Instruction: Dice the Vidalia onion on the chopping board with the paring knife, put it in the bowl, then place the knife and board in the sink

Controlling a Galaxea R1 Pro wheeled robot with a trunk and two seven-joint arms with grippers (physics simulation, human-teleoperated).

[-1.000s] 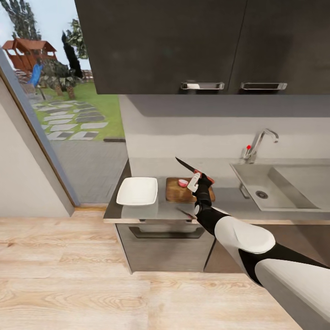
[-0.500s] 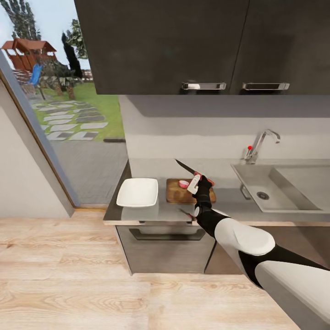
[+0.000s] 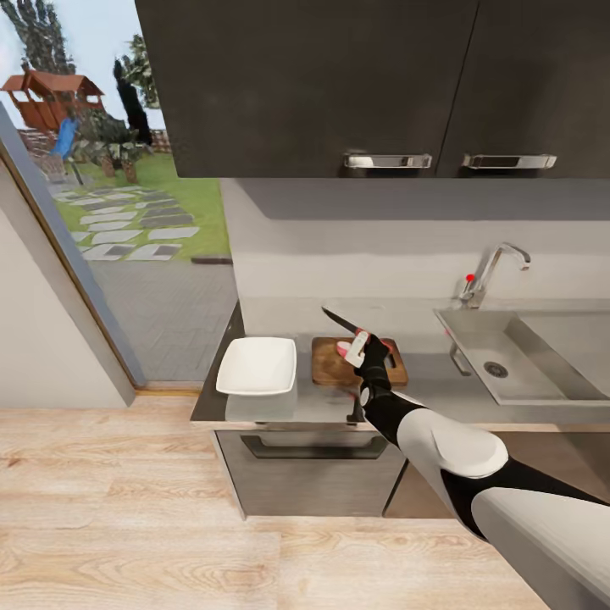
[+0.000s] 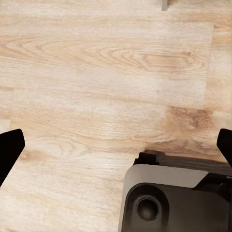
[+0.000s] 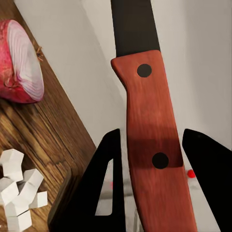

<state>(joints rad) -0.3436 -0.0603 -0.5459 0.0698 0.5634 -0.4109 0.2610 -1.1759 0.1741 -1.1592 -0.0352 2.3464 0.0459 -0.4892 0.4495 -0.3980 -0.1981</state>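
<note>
Sitting on the chopping board point(image 3: 359, 364): a cut piece of the Vidalia onion point(image 5: 19, 63), ringed pale face showing, and a cluster of diced onion point(image 5: 17, 191) cubes. The wooden board is lying on the grey countertop point(image 3: 280, 405), white square bowl point(image 3: 257, 366) beside it, sink point(image 3: 517, 356) with chrome tap to the right. The right gripper point(image 5: 147, 159) is clamping the paring knife point(image 5: 145, 140) by its red riveted handle, dark blade raised. The left gripper point(image 4: 116, 145), fingers wide apart, is hanging over light wood floor point(image 4: 106, 82).
</note>
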